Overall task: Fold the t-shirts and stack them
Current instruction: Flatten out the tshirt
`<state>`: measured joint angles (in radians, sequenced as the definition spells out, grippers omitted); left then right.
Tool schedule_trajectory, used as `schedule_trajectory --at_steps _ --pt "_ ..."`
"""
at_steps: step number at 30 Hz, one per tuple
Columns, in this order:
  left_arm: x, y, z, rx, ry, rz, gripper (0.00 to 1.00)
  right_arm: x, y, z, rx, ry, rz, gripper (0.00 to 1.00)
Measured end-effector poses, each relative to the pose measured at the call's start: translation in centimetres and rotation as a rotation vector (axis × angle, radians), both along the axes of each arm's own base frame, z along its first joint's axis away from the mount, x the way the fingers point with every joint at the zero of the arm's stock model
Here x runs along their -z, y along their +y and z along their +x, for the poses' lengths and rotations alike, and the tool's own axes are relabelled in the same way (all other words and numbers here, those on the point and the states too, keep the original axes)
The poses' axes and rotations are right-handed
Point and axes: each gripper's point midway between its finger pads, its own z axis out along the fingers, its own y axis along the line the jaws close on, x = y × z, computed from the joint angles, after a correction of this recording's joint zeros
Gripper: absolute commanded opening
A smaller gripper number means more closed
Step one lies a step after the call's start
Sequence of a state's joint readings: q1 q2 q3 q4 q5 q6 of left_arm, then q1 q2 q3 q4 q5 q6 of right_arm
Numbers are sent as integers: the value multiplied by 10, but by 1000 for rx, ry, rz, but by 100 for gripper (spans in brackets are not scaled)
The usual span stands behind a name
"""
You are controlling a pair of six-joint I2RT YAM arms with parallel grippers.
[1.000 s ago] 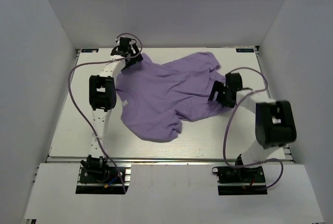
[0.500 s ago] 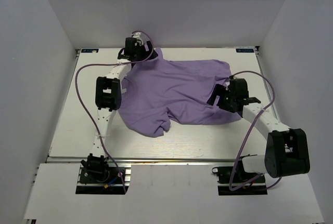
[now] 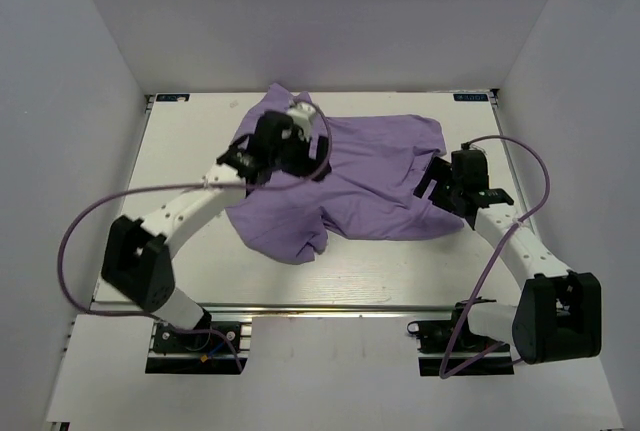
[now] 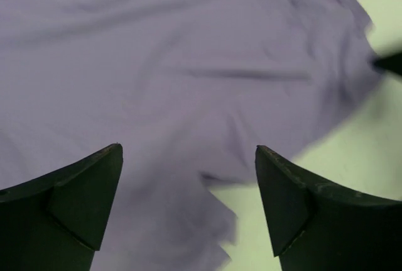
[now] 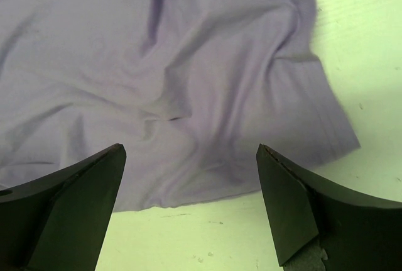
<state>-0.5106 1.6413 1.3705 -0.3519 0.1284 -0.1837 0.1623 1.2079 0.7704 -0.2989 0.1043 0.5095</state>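
Observation:
One lavender t-shirt (image 3: 370,186) lies crumpled across the middle of the white table (image 3: 150,241), with a folded lobe at its near left. My left gripper (image 3: 305,156) hangs open above the shirt's left half; its wrist view shows blurred purple cloth (image 4: 188,63) below the spread jaws and nothing between them. My right gripper (image 3: 437,179) is open and low at the shirt's right edge; its wrist view shows the wrinkled cloth (image 5: 188,82) ahead of the jaws and bare table between them. The neck tag is not visible.
White walls enclose the table on the left, back and right. Purple cables (image 3: 85,226) loop from both arms. Bare table surface (image 5: 207,239) lies near the front and at both sides of the shirt.
My left arm has swung from the far left corner to above the shirt's left half. My right gripper has backed off a little to the right. The shirt is spread about as wide as before.

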Motion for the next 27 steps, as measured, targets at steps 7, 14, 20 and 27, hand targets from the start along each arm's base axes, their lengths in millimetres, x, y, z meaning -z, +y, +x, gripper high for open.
schedule_trajectory --at_steps 7,14,20,27 --pt "102 -21 -148 160 279 145 82 16 -15 -19 51 73 -19 90" --pt "156 -17 -223 212 444 285 78 18 -24 -40 73 68 -28 90" --pt "159 -19 -214 136 412 290 64 22 -29 -45 85 74 -36 90" --pt "181 -9 -204 43 415 367 46 23 -34 -44 103 78 -45 90"
